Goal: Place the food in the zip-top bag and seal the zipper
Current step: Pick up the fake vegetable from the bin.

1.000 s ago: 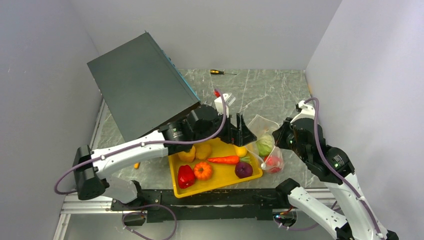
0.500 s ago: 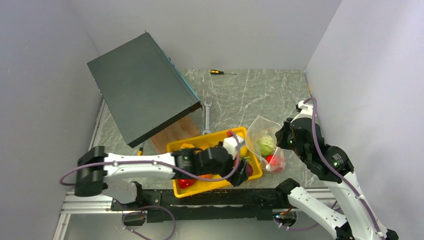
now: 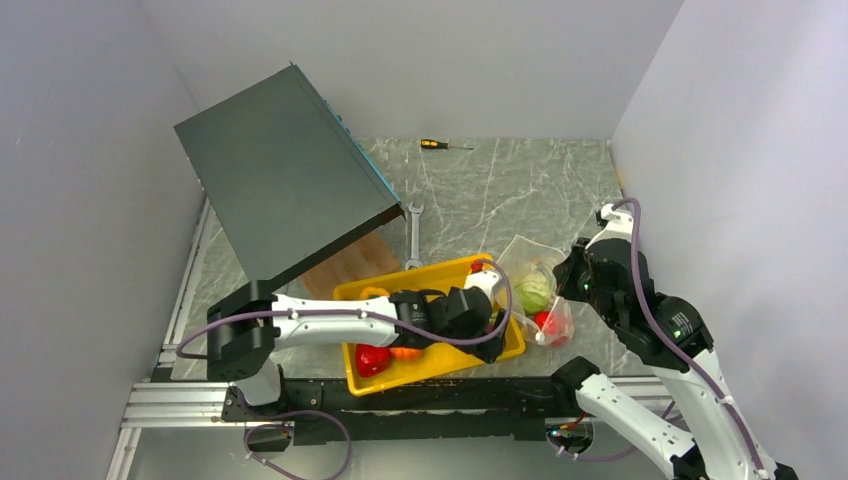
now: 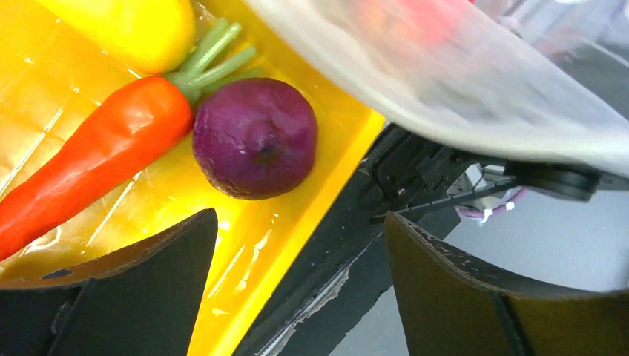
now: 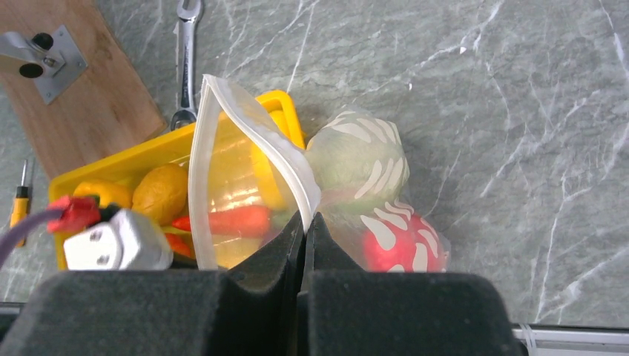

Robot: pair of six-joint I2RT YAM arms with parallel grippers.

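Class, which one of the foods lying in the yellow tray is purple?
The onion, by the green stalk of the carrot; the rest are orange, yellow or red.

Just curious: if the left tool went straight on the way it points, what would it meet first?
Probably the purple onion in the tray, slightly left of the left tool's line; depth is unclear.

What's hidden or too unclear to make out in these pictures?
- Top view: the left arm covers most of the tray; only a red pepper shows clearly.
- Left wrist view: the bag is blurred; a yellow food is cut off by the top edge.
- Right wrist view: the right gripper hides the zipper's near end.
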